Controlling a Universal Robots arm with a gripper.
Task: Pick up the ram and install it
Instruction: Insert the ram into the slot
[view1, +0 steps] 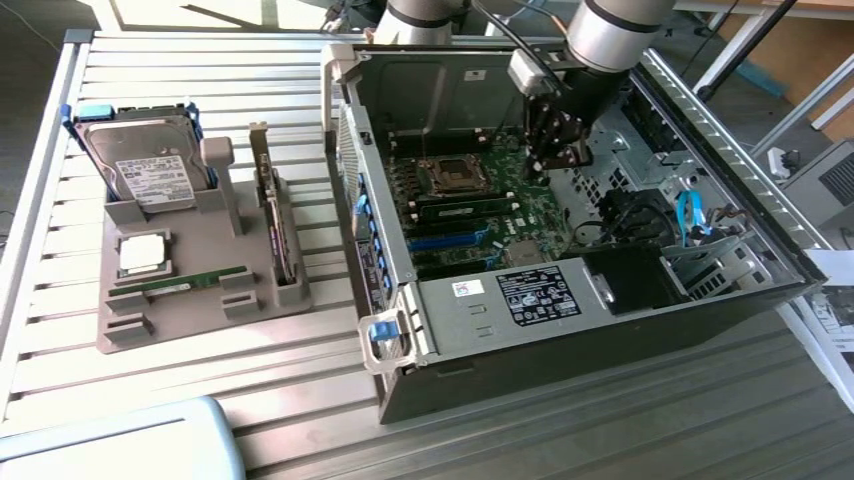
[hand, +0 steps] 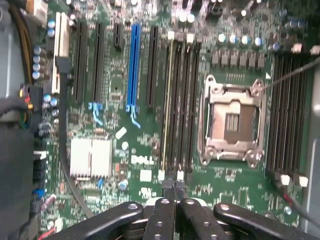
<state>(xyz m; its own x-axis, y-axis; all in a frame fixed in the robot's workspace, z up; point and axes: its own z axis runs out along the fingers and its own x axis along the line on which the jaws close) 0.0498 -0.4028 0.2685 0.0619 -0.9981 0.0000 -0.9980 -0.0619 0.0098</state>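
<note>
On the table (view1: 160, 70), a tray (view1: 187, 235) holds the ram (view1: 183, 281), probably light, stiff, fragile; I'd grip its long edges. My gripper (hand: 173, 187) is closed, empty.

Grey plastic holder tray (view1: 200, 250) at the exterior view's left of the open black computer case (view1: 441, 75), on the slatted metal table (view1: 267, 400). On the tray: silver hard drive (view1: 140, 165) rearmost, green ram stick (view1: 180, 283) in front, dark expansion card (view1: 276, 230) nearest the case.

Open computer case (view1: 601, 350), empty processor socket (hand: 234, 122), hard drive (view1: 150, 165) propped in grey holder (view1: 187, 315)
</note>
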